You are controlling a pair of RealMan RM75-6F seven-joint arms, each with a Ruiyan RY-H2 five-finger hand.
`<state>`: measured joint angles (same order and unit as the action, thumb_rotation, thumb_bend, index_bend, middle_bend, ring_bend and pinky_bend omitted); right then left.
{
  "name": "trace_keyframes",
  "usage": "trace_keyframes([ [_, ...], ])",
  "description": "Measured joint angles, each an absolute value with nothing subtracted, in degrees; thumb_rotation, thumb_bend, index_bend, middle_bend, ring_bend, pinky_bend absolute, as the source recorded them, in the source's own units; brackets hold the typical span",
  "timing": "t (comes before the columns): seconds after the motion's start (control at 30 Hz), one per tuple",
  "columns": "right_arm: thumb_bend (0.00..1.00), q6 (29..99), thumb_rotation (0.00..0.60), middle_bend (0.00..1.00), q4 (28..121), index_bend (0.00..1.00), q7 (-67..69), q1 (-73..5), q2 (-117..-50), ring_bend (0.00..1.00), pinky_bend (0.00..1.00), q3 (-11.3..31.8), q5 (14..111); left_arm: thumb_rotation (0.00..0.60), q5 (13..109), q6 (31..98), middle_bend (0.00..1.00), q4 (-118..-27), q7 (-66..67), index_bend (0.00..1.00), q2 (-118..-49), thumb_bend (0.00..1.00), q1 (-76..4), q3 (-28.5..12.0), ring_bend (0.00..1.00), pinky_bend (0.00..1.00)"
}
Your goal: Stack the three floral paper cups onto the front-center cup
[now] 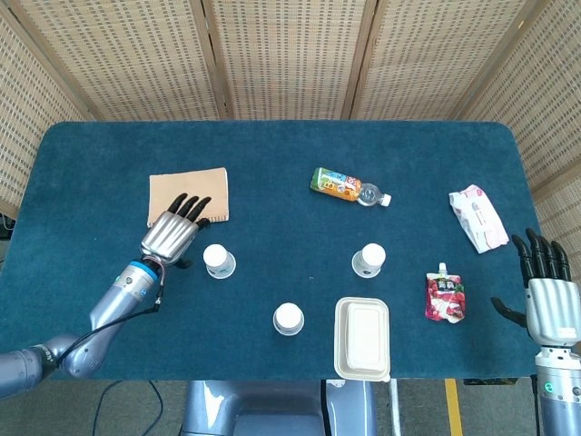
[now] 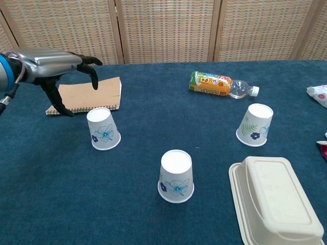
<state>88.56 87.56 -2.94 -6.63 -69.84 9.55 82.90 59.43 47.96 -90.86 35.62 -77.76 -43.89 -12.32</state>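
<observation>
While hovering with fingers spread and empty, the left hand (image 1: 170, 235) is sitting just left of the inverted left cup (image 1: 219, 261), farther back than the table's front-center cup (image 1: 288, 319).

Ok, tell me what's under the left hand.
The left hand hovers over the notebook's near edge and bare table, beside the left cup. The covered notebook part is hidden.

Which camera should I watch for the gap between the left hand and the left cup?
The chest view. It shows the left hand from the side, fingers spread, just above and behind the left cup, with a gap visible between them. The head view looks down on the hand beside the cup, so height is lost.
</observation>
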Motion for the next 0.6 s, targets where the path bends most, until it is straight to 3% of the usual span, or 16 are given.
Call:
trace_keyframes([
  [0.3, 0.08, 88.18, 0.600, 0.00, 87.36, 0.07, -2.15, -6.55, -69.55, 0.00, 0.00, 9.78, 82.06, 0.600, 56.37, 47.35, 0.00, -88.37, 36.44, 0.33, -80.93, 0.12, -46.97, -10.74, 0.00, 0.01],
  [0.6, 0.08, 88.39, 0.600, 0.00, 87.44, 0.07, -1.03, -6.38, -69.13, 0.00, 0.00, 10.06, 81.78, 0.600, 53.19, 47.46, 0.00, -86.52, 37.98, 0.44, -83.00, 0.15, -49.16, -8.81, 0.00, 0.01],
])
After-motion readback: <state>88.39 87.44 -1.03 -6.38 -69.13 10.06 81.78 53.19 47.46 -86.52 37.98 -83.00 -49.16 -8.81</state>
